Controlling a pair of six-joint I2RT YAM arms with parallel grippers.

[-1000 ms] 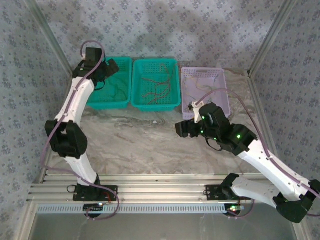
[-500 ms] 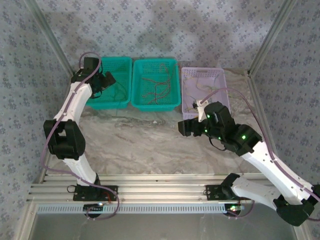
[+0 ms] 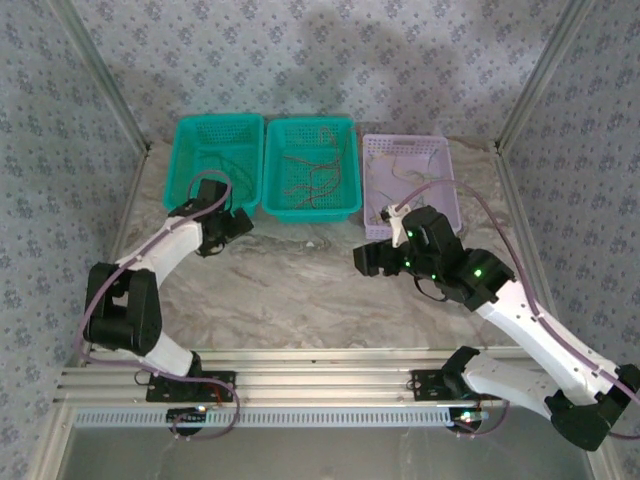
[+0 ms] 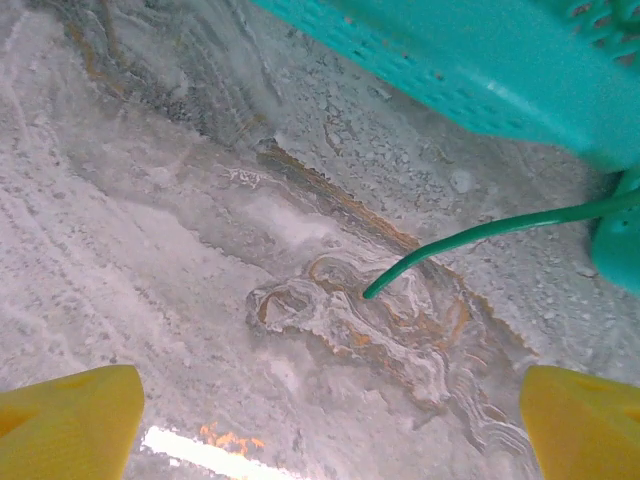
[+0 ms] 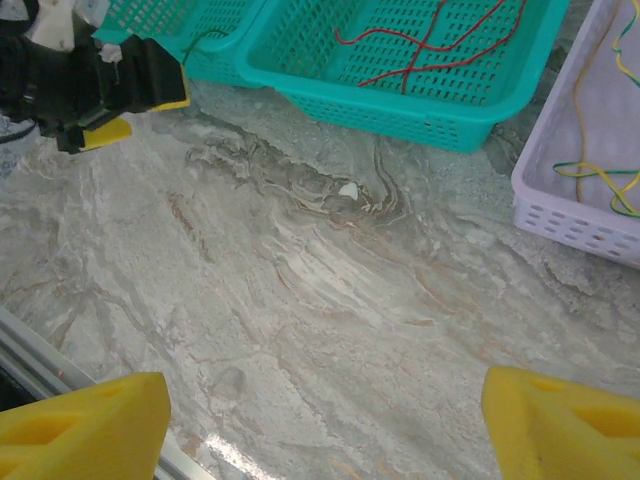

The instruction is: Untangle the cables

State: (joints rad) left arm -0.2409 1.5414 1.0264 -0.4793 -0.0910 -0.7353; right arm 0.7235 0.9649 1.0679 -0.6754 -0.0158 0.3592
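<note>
Count: 3 baskets in a row at the far side of the table (image 3: 290, 280). Two are teal, the left one (image 3: 220, 118) and the middle one (image 3: 310, 119); the third is lilac (image 3: 405, 138), on the right.

Cables: a red and brown tangle (image 3: 312, 175) lies in the middle basket. I cannot count its strands. In the right wrist view, yellow and green strands (image 5: 600, 175) lie in the lilac basket. In the left wrist view, one green cable (image 4: 480, 232) comes out by a teal basket's corner and runs out over the marble. I cannot tell whether its tip touches the table.

Left arm: the elbow is folded low at the left and the forearm reaches toward the baskets. The left gripper (image 3: 238, 222) is over the table, just in front of the gap between the two teal baskets. Its yellow fingers (image 4: 60, 420) are wide apart with only marble between them.

Right arm: it stretches up and left from its base, with green lights on the wrist. The right gripper (image 3: 365, 258) is near the lilac basket's near-left corner. Its jaws are spread and hold nothing.
</note>
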